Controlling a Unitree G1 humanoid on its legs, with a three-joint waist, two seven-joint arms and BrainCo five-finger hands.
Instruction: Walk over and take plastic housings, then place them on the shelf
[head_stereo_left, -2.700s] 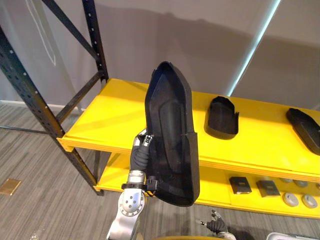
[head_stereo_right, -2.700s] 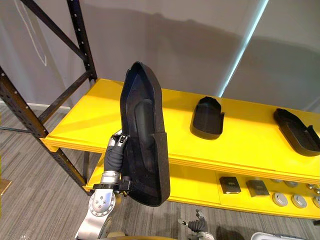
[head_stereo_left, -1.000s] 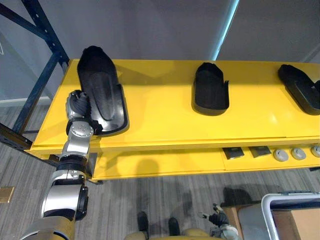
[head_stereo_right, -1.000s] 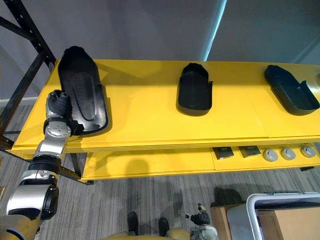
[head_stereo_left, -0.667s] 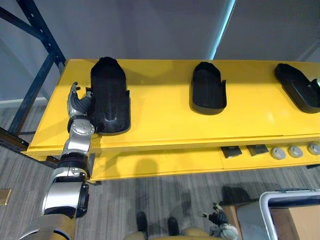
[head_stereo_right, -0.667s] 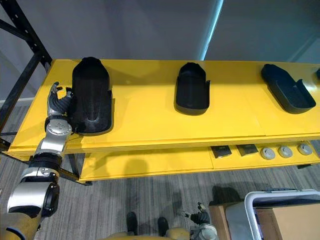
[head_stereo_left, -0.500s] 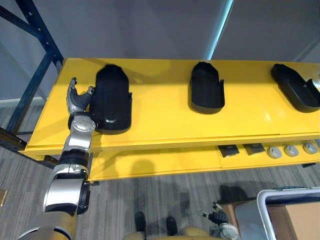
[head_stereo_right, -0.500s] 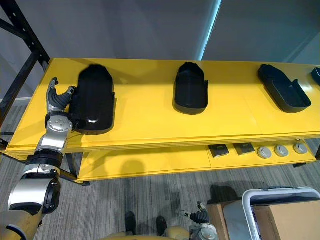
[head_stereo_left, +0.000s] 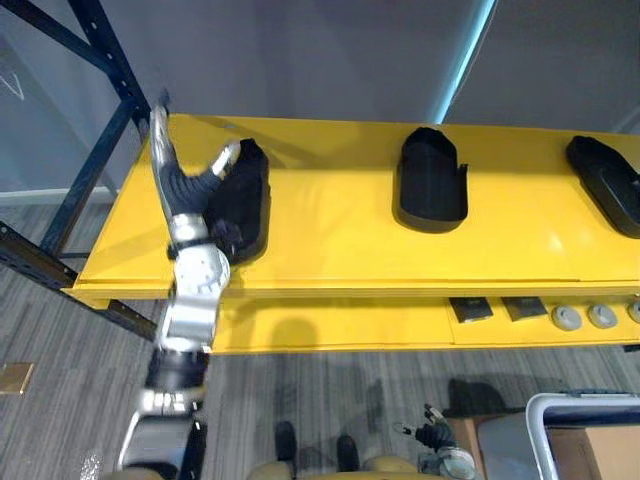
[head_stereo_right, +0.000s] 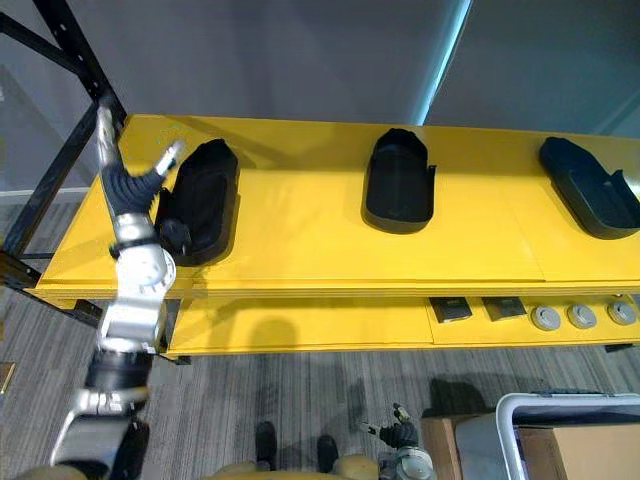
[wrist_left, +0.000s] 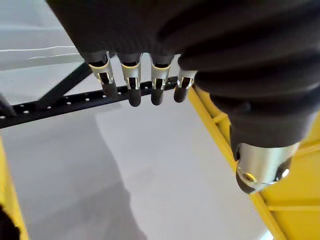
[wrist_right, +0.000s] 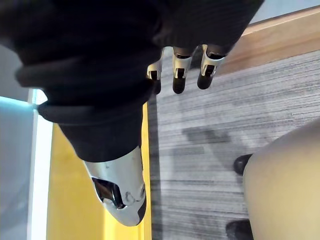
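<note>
Black plastic housing (head_stereo_left: 243, 200) lies at the left end of the yellow top shelf (head_stereo_left: 330, 230), its long side running from the front edge towards the wall and its tapered end pointing back. The left hand (head_stereo_left: 182, 190) stands just beside it on its left. The fingers (head_stereo_left: 158, 130) are straight and point up, the thumb (head_stereo_left: 225, 158) is spread out towards the housing's far end, and the hand grips nothing. The heel of the hand overlaps the housing's near corner, and I cannot tell whether the two touch. In the left wrist view the same fingers (wrist_left: 131, 87) are stretched out in a row with only the wall and a rack bar past them.

Further right on the same shelf a second, shorter black housing (head_stereo_left: 432, 182) sits near the middle, well apart from the first. A third housing (head_stereo_left: 606, 195) lies at the right end. The dark perforated rack posts (head_stereo_left: 110, 62) rise at the left. On the lower yellow shelf (head_stereo_left: 330, 325), to the right, are two small dark square parts (head_stereo_left: 470, 309) and some round silver discs (head_stereo_left: 567, 318).

The right hand (head_stereo_left: 433, 437) hangs low over the grey floor (head_stereo_left: 80, 360), its fingers (wrist_right: 180, 75) loosely extended and empty. A grey-rimmed bin (head_stereo_left: 585, 430) stands just right of it.
</note>
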